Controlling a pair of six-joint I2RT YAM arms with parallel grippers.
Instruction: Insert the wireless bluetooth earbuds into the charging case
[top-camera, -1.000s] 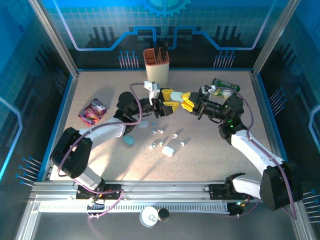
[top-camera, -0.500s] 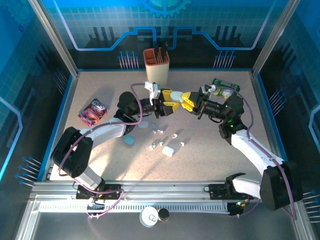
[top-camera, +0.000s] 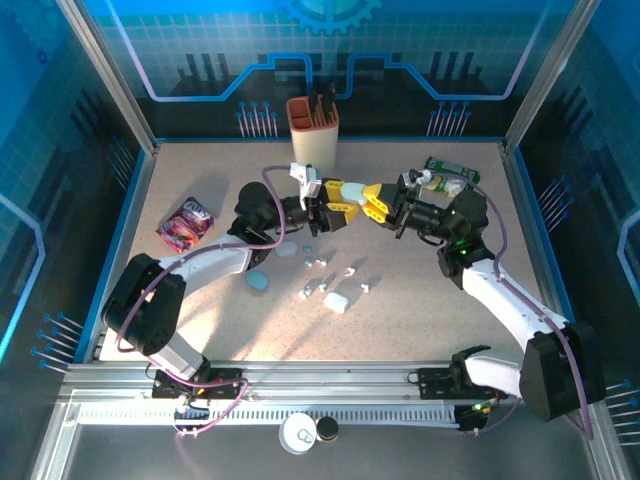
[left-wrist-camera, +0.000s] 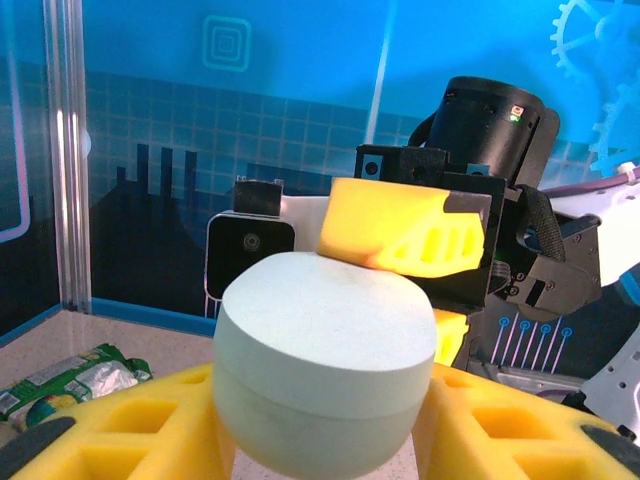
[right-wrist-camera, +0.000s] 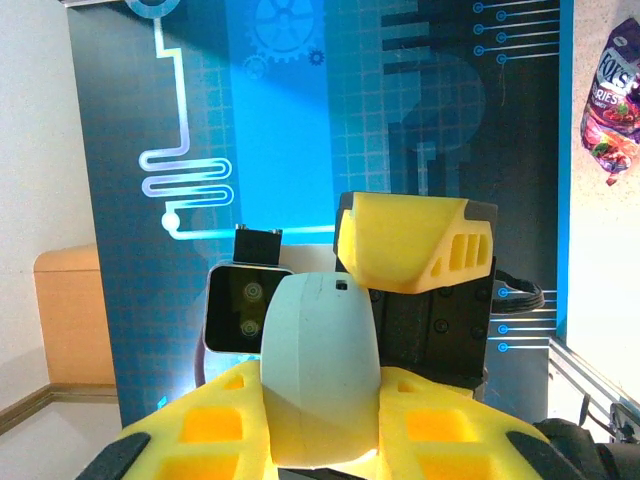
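Note:
A pale, rounded charging case (top-camera: 356, 190) hangs above the middle of the table, held from both sides. My left gripper (top-camera: 341, 201) has its yellow fingers (left-wrist-camera: 150, 420) pressed on either side of the charging case (left-wrist-camera: 325, 350). My right gripper (top-camera: 374, 200) is shut on the charging case (right-wrist-camera: 320, 370) from the opposite end. In each wrist view the other gripper's yellow finger shows just behind the case. Several tiny white earbuds (top-camera: 349, 271) lie scattered on the table below, near the front of the grippers.
A white case (top-camera: 336, 302), a light blue case (top-camera: 258, 282) and a pale case (top-camera: 288, 250) lie among the earbuds. An orange holder (top-camera: 312, 128) stands at the back. A purple snack packet (top-camera: 186, 222) lies left, a green packet (top-camera: 450, 170) back right.
The left gripper's fingers have closed in onto the case, and the left gripper has stayed in place. The right gripper has kept its grip.

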